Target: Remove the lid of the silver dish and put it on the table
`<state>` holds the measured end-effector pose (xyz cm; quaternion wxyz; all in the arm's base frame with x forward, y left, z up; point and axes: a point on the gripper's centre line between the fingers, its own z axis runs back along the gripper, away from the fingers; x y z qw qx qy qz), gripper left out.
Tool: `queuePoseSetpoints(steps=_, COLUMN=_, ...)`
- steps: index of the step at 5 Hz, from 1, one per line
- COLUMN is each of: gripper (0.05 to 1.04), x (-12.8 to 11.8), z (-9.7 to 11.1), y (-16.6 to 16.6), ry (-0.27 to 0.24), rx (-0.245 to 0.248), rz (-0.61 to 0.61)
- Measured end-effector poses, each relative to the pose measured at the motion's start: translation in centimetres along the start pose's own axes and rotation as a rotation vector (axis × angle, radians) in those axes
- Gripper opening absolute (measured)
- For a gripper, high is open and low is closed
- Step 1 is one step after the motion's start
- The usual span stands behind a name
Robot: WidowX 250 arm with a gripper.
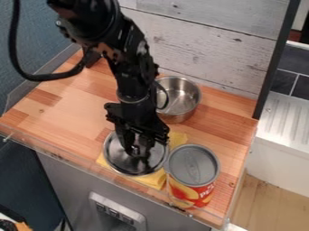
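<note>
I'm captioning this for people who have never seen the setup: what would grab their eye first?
First comes the black robot arm, slanting in from the top left, its hand down at the round silver lid on a yellow cloth. Next is the bright red and yellow can just right of the lid, near the front edge. Behind them, by the whitish plank wall, sits the uncovered silver pot.

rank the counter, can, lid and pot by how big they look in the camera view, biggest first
1. counter
2. can
3. lid and pot, unranked: they look close in size and both are partly covered
</note>
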<state>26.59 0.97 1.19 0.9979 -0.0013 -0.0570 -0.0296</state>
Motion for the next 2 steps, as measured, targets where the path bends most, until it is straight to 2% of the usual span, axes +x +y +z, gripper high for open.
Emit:
queuePoseSetpoints(steps=1, gripper=0.933, x=0.5, z=2.5, y=0.0, ry=-0.061, rx=0.01, rz=-0.017)
queuePoseSetpoints(steps=2, gripper=1.011, x=0.4, z=4.4, y=0.1, ry=-0.083, rx=0.016, rz=-0.019)
